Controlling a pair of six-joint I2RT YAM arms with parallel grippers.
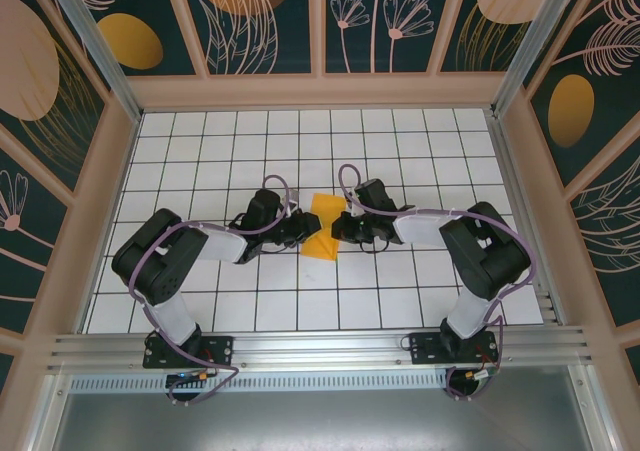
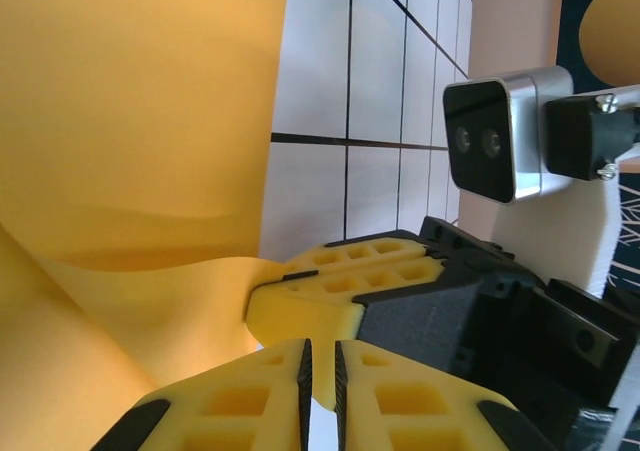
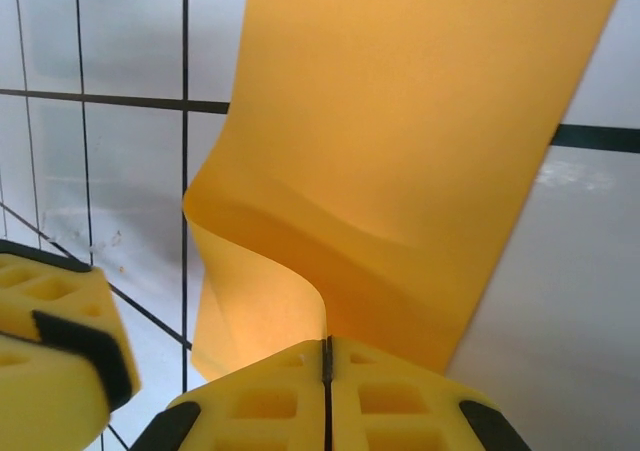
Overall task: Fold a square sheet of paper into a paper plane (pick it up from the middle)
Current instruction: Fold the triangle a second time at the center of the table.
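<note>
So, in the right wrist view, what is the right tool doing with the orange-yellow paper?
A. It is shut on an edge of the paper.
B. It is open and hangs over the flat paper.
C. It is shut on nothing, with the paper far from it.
A: the right tool has its two yellow fingers pressed together on the edge of the orange-yellow paper, which bends in a curve just above them.

Square sheet of paper sits at mid-tabletop, between the 2 grippers. Left gripper is just beside the sheet's near left edge. Right gripper is at its right edge, jaws closed on it.
</note>
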